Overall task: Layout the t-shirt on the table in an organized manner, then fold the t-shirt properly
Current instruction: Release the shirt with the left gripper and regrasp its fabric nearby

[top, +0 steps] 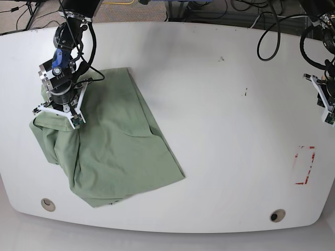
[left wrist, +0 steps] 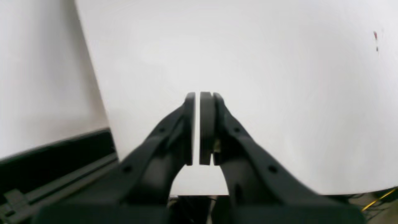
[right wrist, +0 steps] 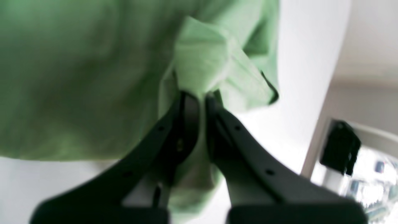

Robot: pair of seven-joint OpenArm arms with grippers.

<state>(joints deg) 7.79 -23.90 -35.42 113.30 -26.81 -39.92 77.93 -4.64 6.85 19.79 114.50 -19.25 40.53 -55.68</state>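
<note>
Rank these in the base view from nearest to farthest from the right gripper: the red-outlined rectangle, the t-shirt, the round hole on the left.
1. The t-shirt: pinched in the right gripper, left side of the table.
2. The round hole: near front-left edge.
3. The red-outlined rectangle: far right.

We see table (top: 209,94) bare from centre out to 3 o'clock: wide free passage there, only dark specks and red-outlined rectangle mark (top: 305,165) near 4 o'clock, both flat. T-shirt (top: 118,146) heaped across 8 to 10 o'clock, bunched folds blocking low passes. Right gripper (top: 56,116) and its arm stand over shirt at 9 o'clock. Left gripper (left wrist: 197,96) at 3 o'clock edge. Grommet holes (top: 48,204) at 7 and 5 o'clock, flush.
</note>
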